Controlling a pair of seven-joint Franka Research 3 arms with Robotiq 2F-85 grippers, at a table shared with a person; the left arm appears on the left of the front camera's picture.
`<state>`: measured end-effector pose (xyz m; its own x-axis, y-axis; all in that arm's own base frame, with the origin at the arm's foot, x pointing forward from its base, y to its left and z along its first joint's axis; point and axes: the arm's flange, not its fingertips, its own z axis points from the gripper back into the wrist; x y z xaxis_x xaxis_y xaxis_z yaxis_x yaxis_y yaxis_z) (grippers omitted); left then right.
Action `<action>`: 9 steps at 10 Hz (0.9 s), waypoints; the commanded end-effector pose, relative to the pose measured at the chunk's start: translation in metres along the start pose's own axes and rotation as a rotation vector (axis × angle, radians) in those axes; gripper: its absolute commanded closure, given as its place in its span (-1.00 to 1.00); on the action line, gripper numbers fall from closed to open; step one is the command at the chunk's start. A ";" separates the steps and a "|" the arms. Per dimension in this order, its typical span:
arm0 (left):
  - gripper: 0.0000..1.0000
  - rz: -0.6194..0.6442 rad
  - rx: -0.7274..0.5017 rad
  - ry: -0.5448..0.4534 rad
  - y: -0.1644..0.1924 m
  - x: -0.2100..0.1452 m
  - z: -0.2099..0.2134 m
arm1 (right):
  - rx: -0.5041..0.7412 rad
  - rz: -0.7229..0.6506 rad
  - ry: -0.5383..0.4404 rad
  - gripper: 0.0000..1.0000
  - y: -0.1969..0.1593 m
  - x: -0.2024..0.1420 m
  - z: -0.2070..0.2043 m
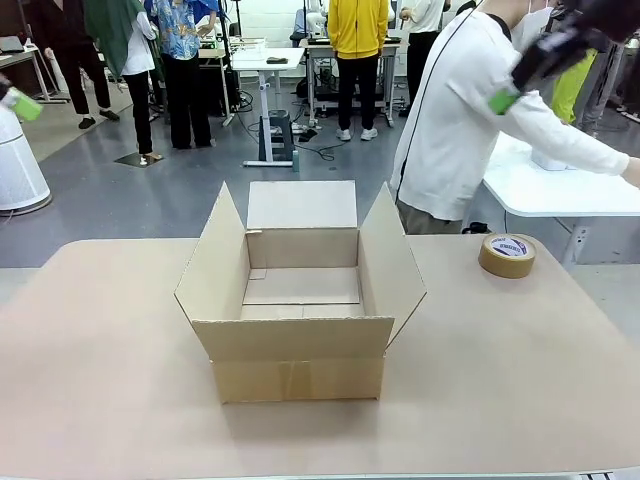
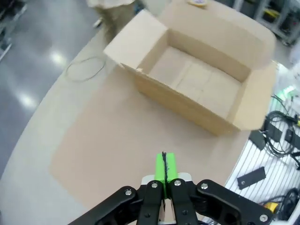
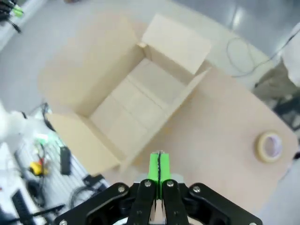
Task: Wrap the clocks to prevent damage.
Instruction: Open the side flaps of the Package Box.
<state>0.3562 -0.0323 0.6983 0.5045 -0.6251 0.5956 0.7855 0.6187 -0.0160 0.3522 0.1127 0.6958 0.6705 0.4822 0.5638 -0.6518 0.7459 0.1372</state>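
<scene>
Right at the start, all wrapping to do. Open cardboard box bare inside, tape roll far right. Pinched shut on nothing: left gripper, right gripper.

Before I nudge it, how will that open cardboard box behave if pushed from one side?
Probably light: the cardboard box looks empty, so it should slide readily on the table. Its open flaps would likely flex under a push, not carry it.

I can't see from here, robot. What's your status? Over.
Both shut, up high: left gripper, right gripper. cardboard box open mid-table. tape roll far right, nothing blocking.
</scene>
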 end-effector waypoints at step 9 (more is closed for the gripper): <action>1.00 0.491 0.154 0.481 -0.098 0.154 -0.124 | -0.189 -0.371 0.477 1.00 0.077 0.126 -0.111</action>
<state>0.3987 -0.2403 0.6875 0.9169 -0.3802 0.1215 0.3878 0.9206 -0.0455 0.4241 0.2747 0.6855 0.9469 0.3077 0.0933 -0.3151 0.9458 0.0790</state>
